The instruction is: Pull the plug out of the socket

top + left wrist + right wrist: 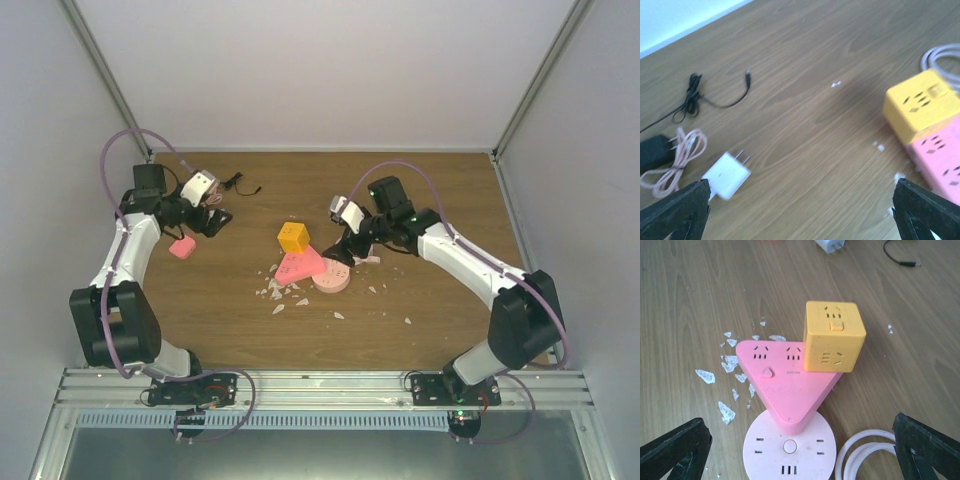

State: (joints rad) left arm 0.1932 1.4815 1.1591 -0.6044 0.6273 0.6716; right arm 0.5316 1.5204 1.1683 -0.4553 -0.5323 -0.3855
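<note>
The socket, a flat pink triangle (785, 385), lies mid-table and also shows in the top view (300, 266). Its near corner rests on a pale pink round socket (789, 452). A yellow cube socket (834, 335) sits at its far right corner. The cube is plugged into the triangle. A white plug (726, 175) with two bare prongs lies loose on the wood, blurred, just ahead of my left gripper (800, 192). That gripper is open and empty, far left of the socket (208, 222). My right gripper (800, 426) is open and empty, over the round socket (348, 248).
A small pink block (182, 247) lies near the left arm. A black cable (695, 97), a pinkish coiled cable (677, 160) and a black adapter (652, 152) lie beside the plug. A white cord (865, 455) coils right of the round socket. White flakes (725, 365) litter the wood.
</note>
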